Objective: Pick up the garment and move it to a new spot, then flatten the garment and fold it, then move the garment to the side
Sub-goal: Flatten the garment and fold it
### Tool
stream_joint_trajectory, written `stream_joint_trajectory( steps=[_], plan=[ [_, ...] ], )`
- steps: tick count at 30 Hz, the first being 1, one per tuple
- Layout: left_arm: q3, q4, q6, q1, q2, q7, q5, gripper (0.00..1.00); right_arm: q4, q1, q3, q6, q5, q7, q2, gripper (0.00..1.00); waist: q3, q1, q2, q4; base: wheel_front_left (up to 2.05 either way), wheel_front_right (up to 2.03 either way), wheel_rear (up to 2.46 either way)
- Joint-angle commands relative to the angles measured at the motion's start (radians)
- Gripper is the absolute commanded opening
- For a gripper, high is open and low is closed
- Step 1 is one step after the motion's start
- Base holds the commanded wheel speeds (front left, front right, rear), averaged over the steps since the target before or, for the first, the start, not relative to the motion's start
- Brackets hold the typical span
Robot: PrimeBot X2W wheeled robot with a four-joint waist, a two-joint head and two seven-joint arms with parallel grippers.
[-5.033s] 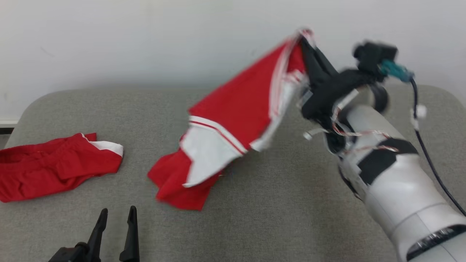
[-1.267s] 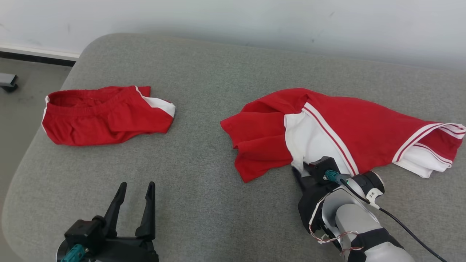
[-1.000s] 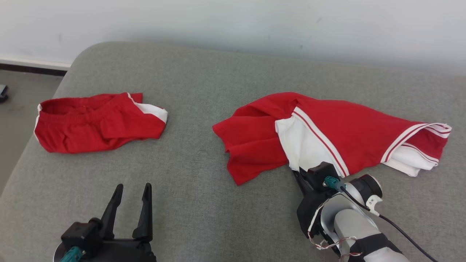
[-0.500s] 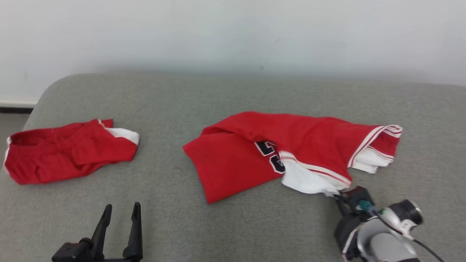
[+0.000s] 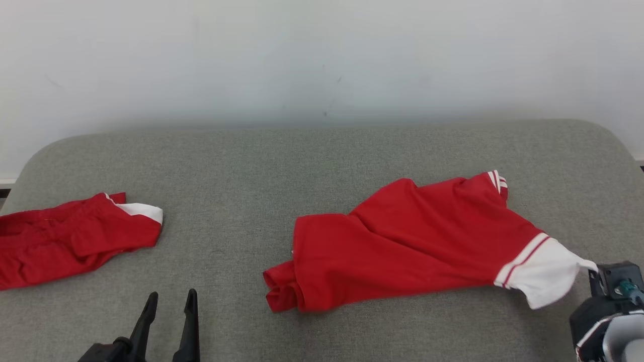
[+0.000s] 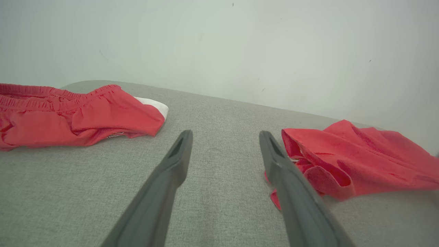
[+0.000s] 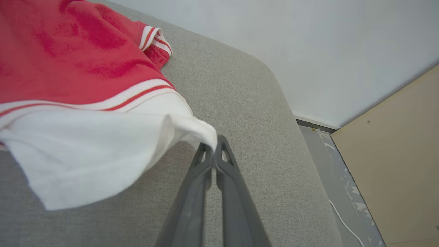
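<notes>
Stretched flatter than a moment ago, the red jersey [image 5: 402, 246] lies on the grey cushion [image 5: 241, 166]. The right gripper [image 7: 214, 148] is clenched on its white corner, while the left gripper [image 5: 170, 302] is spread, empty.

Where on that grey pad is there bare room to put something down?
Bare grey pad lies between the red shorts and the red jersey, and along the back by the wall. The right end is crowded: the right gripper pinches the jersey's white corner there.
</notes>
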Motion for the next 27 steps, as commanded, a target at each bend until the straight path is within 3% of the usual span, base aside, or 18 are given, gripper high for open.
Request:
stream_joint_trajectory(
  steps=[1, 4, 5, 6, 12, 17, 21, 27],
  plan=[
    [-0.001, 0.001, 0.002, 0.003, 0.0, -0.001, 0.003, 1.0, -0.032, 0.042, -0.042, -0.002, -0.022, 0.023, 0.005, 0.0, -0.002, 0.0001, 0.0001, -0.001, 0.0, 0.0, 0.0],
    [-0.002, 0.0, 0.002, 0.007, -0.001, -0.001, 0.005, 1.0, -0.085, 0.088, -0.104, -0.002, -0.051, 0.054, 0.026, 0.0, -0.002, 0.0001, 0.0001, -0.001, 0.0, 0.0, 0.0],
    [-0.003, 0.0, 0.002, 0.008, -0.001, -0.001, 0.006, 1.0, -0.093, 0.102, -0.116, -0.002, -0.058, 0.067, 0.036, 0.72, -0.001, 0.0001, 0.0001, -0.001, 0.0, 0.0, 0.0],
    [-0.003, 0.001, 0.001, 0.01, -0.001, -0.001, 0.006, 1.0, -0.1, 0.115, -0.126, -0.002, -0.06, 0.079, 0.051, 1.0, -0.001, 0.0001, 0.0001, 0.0, 0.0, 0.0, 0.0],
    [-0.002, -0.001, 0.001, 0.013, -0.001, -0.001, 0.004, 1.0, -0.166, 0.158, -0.169, -0.002, -0.068, 0.121, 0.106, 1.0, -0.003, 0.0001, 0.0001, 0.009, 0.0, 0.0, 0.0],
    [0.008, -0.002, 0.001, 0.024, 0.003, -0.001, 0.0, 1.0, -0.281, 0.188, -0.179, -0.002, -0.037, 0.053, 0.162, 1.0, -0.012, 0.0001, 0.0001, 0.009, 0.0, 0.0, 0.0],
    [0.018, -0.008, 0.001, 0.033, 0.003, -0.001, -0.002, 1.0, -0.369, 0.215, -0.136, -0.002, 0.02, -0.017, 0.197, 1.0, -0.023, 0.0001, 0.0001, 0.001, 0.0, 0.0, 0.0],
    [0.027, -0.017, 0.013, 0.055, 0.0, -0.001, -0.004, 1.0, -0.469, 0.264, 0.014, -0.002, 0.144, -0.121, 0.215, 1.0, -0.05, 0.0001, 0.0001, -0.016, 0.0, 0.0, 0.0]
  ],
)
